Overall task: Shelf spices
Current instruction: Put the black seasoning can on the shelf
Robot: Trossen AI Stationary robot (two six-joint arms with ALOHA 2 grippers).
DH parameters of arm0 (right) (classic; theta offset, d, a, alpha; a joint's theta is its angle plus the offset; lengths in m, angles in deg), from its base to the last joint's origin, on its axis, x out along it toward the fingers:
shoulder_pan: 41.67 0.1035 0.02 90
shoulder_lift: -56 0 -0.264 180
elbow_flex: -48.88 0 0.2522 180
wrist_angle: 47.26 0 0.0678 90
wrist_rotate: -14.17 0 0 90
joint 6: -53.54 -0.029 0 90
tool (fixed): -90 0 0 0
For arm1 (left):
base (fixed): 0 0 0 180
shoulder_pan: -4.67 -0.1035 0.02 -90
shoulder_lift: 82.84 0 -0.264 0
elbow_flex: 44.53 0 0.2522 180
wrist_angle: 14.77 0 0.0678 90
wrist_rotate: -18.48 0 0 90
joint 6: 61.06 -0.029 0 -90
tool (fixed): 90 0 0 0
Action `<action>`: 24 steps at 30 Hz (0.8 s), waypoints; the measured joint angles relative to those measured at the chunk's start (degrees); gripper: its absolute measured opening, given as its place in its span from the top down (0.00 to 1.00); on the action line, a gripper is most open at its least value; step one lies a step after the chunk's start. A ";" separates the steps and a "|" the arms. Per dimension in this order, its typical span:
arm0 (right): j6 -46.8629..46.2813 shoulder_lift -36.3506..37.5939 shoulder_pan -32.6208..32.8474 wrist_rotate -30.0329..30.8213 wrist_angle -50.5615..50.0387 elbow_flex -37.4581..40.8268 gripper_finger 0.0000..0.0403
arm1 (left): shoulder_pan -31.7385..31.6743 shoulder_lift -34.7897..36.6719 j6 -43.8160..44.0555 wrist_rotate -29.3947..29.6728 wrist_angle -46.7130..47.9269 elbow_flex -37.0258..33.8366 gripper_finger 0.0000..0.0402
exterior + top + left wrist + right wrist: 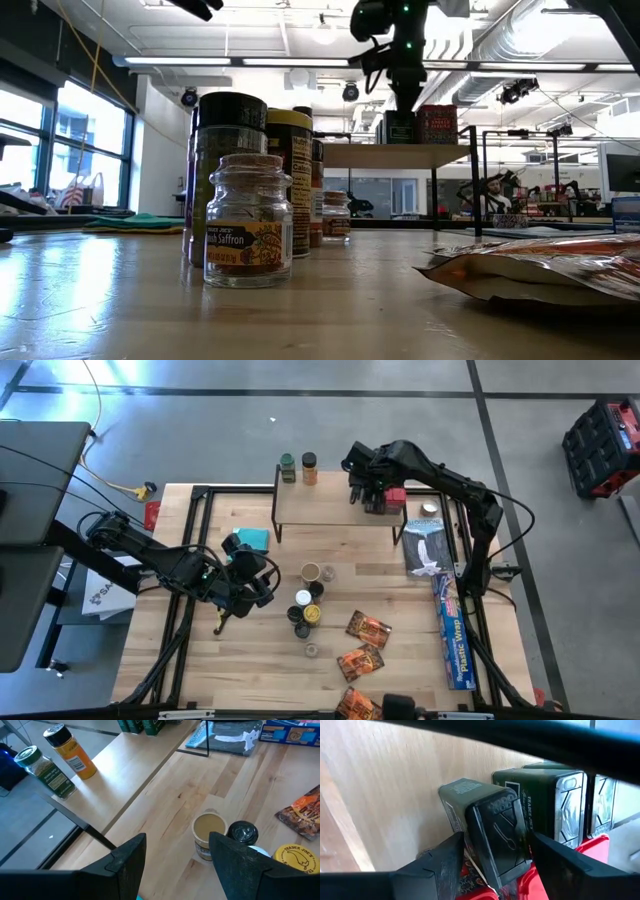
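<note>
A: Spices first: where do they sit against the two hands?

B: The right hand (366, 497) hangs over the low light-wood shelf on thin black legs (330, 503), at its end next to the red box (396, 497). Between its fingers (434, 865) stands a dark green rectangular tin with a black flip lid (492, 837). The fingers stand apart on either side of it and I see no firm clamp on it. More dark green tins (555, 802) stand just beyond it, against the red box.

A: And the left hand?

B: The left hand (252, 582) hovers above the tabletop (250, 660), well apart from the shelf, fingers (127, 860) spread and holding nothing. Just ahead of it is the cluster of small round jars: a tan-lidded glass jar (209, 836), a black-lidded jar (243, 833) touching it, and a yellow-lidded jar (296, 859) beside those.

A: Anything already on the shelf at the other end?

B: Two jars at the shelf's far corner from the right hand: a green-lidded jar of dried herbs (43, 772) and a black-lidded orange jar (71, 751), side by side and upright.

A: The rest?

B: Orange-brown flat packets (367, 628) lie on the tabletop beyond the jar cluster from the left hand. From the low view a small glass saffron jar (247, 222) stands upright nearest the camera, with taller dark jars right behind it. A teal square cloth (250, 539) lies near the left hand, and a long blue plastic-wrap box (454, 631) lies along the tabletop's edge below the right arm.
</note>
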 joint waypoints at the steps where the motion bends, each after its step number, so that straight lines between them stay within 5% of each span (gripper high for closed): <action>1: -0.26 0.00 0.22 0.00 -0.18 -0.16 0.45 | 0.00 0.00 0.00 0.01 -0.06 0.00 0.48; 11: -1.73 0.11 1.65 -0.17 -3.91 -7.07 0.45 | 0.00 0.00 0.00 0.01 -0.16 0.00 0.48; 15: -2.13 0.13 2.79 -5.99 -7.27 -9.52 0.47 | 0.26 0.00 0.00 -0.24 -0.19 0.00 0.48; 24: 0.93 0.13 4.71 -13.15 -5.96 -4.91 0.83 | 1.76 0.00 0.50 -0.59 -0.19 0.00 0.48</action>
